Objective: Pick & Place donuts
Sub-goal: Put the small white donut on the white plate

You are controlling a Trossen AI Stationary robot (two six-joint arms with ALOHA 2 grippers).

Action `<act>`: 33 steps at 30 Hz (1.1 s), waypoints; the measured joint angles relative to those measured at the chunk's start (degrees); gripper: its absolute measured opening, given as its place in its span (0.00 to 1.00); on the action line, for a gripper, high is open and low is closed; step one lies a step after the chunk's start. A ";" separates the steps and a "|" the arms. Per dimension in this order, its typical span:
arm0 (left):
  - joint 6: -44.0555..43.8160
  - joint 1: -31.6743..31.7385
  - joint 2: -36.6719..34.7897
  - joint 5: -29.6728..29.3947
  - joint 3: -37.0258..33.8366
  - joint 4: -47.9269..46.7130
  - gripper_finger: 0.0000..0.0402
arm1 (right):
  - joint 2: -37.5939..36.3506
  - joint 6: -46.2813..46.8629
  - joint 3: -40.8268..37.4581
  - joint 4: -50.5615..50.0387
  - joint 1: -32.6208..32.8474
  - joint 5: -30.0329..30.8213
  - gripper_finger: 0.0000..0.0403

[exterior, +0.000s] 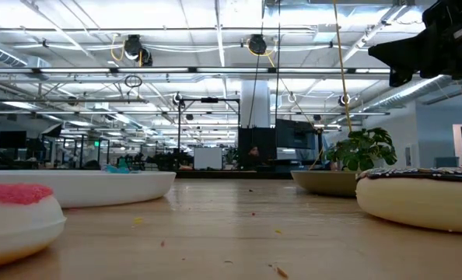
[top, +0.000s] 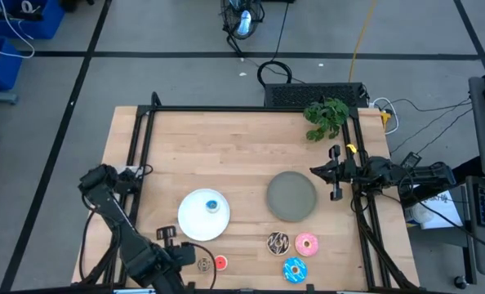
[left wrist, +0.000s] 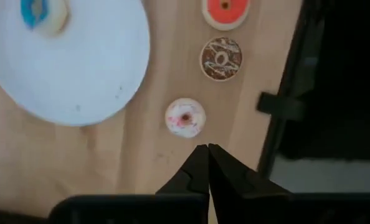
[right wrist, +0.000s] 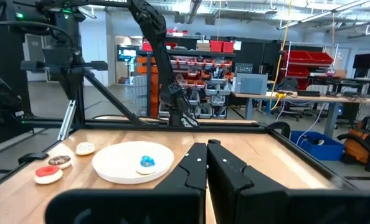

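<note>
so my left gripper (left wrist: 208,148) is down at the near edge of the table (top: 226,139), close to the white plate (top: 195,219). its two jaws are pressed tight together and nothing is between them. just past the tips sits a tiny donut with a pale ring and a red middle (left wrist: 185,117), flat on the wood, near the tips but not touching them. next along is the tiny brown donut (left wrist: 221,59) with pale lines on top, and after that the tiny red donut (left wrist: 226,10). these three lie in a row beside the white plate, close to the dark rail (left wrist: 288,87) at the table edge.

the tiny blue donut (top: 212,206) lies on the white plate, off to one side of it.

my right gripper (right wrist: 207,147) hangs over the right side of the table, near the grey plate (top: 292,196). its jaws are shut too, and it holds nothing.

the three bigger donuts sit together on the wood, in front of the grey plate. the chocolate donut with white drizzle (top: 278,242) is beside the pink donut (top: 306,244), and the blue sprinkled donut (top: 295,269) is just in front of those two, nearest the table edge.

a leafy green plant (top: 326,117) rests at the far right corner of the table.
</note>
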 joint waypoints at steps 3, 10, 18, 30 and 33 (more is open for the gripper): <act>-3.58 0.04 0.00 -0.10 0.00 -0.62 0.02 | 0.01 0.32 0.01 0.00 0.00 -0.01 0.00; -10.38 -0.58 -0.09 -0.89 -1.28 -1.14 0.20 | -0.01 0.32 0.01 0.02 -0.02 0.00 0.00; -13.67 0.54 -0.07 0.66 -10.99 3.40 0.57 | -0.01 0.21 0.01 0.02 0.01 0.00 0.00; 2.00 2.28 -0.07 3.13 -21.26 23.36 0.88 | -0.01 0.15 -0.02 0.01 -0.02 -0.02 0.00; -0.85 2.22 -0.02 4.63 -22.86 22.50 0.88 | -0.01 0.15 0.00 0.02 0.00 0.00 0.00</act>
